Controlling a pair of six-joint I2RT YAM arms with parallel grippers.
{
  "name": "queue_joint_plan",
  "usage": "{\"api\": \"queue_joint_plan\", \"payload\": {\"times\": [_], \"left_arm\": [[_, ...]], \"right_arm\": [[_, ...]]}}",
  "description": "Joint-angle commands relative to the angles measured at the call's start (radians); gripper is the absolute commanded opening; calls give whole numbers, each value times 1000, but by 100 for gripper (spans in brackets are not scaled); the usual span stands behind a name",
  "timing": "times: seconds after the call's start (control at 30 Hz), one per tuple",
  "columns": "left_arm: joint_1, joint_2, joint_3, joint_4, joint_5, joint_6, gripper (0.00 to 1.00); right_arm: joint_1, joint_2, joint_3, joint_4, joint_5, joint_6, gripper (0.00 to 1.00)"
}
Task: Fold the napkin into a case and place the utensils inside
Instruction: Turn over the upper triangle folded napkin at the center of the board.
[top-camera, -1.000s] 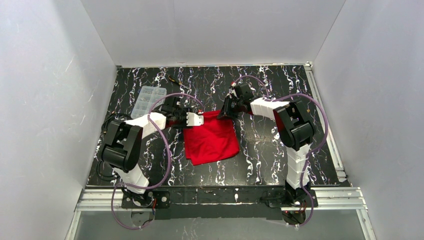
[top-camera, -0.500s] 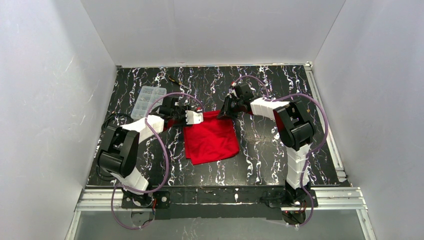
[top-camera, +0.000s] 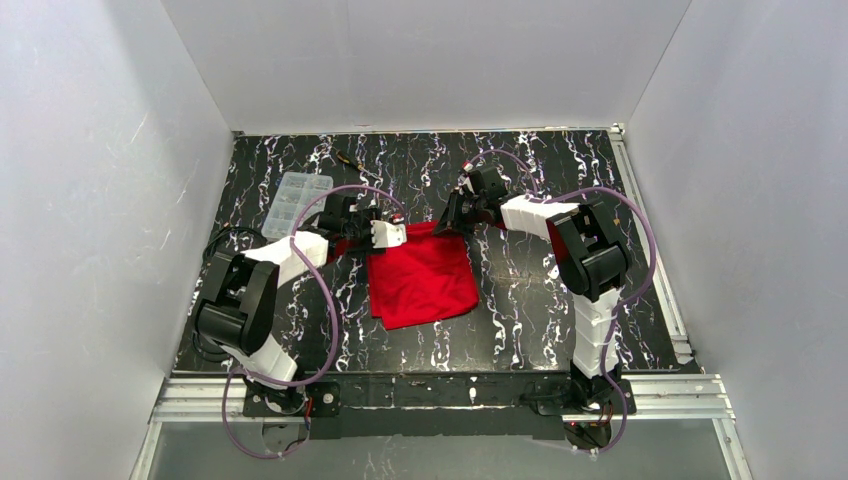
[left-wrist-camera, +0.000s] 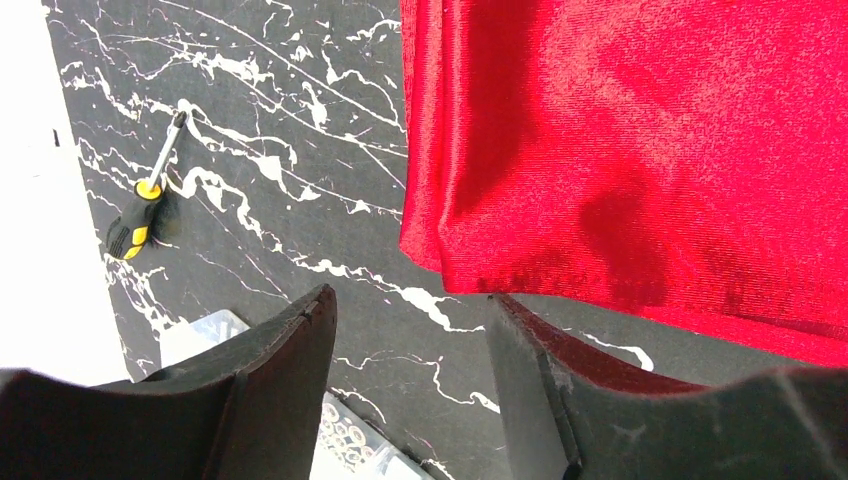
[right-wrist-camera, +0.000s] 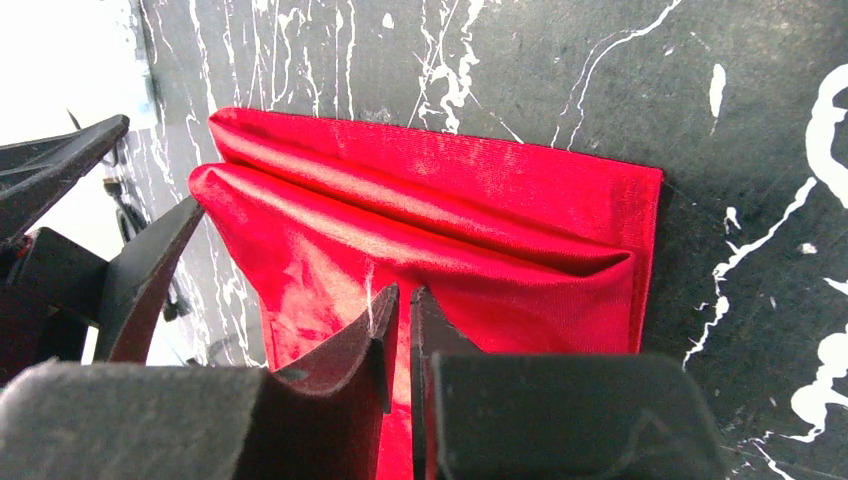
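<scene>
Left pincer (left-wrist-camera: 410, 300) apart beside napkin (left-wrist-camera: 650, 150), screwdriver (left-wrist-camera: 145, 190) in its view; right pincer (right-wrist-camera: 400, 295) nearly together over napkin

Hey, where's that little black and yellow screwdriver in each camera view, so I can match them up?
Top external: the screwdriver lies near the far edge of the table, beyond the clear box.
Left wrist: at the left, on bare tabletop, apart from the napkin.
Right wrist: not in it.
Shared landmark: the red napkin, seen in all three views.
</scene>
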Motion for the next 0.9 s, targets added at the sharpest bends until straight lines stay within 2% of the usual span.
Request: {"api": "queue_joint_plan", "payload": {"times": [0.0,0.2,0.4,0.53,0.87], "left_arm": [[-9,-59,-28,5,42,-2,55],[-20,-85,-69,-6,68,78,51],[-29,-88,-106,23,64,139,28],[-31,-76,-112,84,47,128,19],[-31,-35,-78,115,10,59,16]], "right_arm": [[2,-27,19,44,-22,8,17],[2,-27,8,55,-25,16,16],[-1,-30,2,57,-26,17,15],[-3,-30,0,56,-28,17,14],[-27,-47,-20,57,-19,20,14]]}}
